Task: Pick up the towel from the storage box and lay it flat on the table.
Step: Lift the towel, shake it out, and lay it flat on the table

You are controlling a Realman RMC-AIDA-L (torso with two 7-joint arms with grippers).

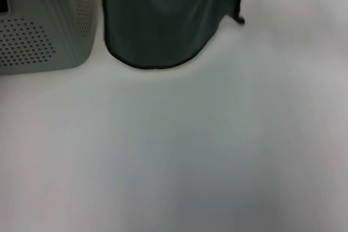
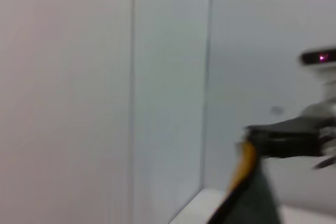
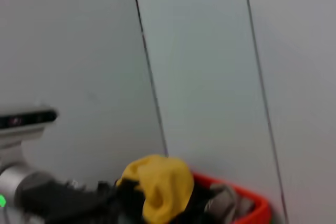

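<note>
The dark green towel (image 1: 163,20) hangs spread out from above the head view's top edge. Its curved lower edge touches the white table (image 1: 190,150), and its small corner tab (image 1: 239,19) hangs at the right. The pale grey-green storage box (image 1: 38,42) stands at the far left, just beside the towel. Neither gripper shows in the head view. The left wrist view shows my right gripper (image 2: 257,140) with dark cloth (image 2: 254,200) hanging from it. The right wrist view shows my left gripper (image 3: 100,195) holding dark cloth.
A red basket (image 3: 252,203) with a yellow cloth (image 3: 160,184) and other rags stands against the panelled wall behind the table. The table's broad white surface stretches in front of and to the right of the towel.
</note>
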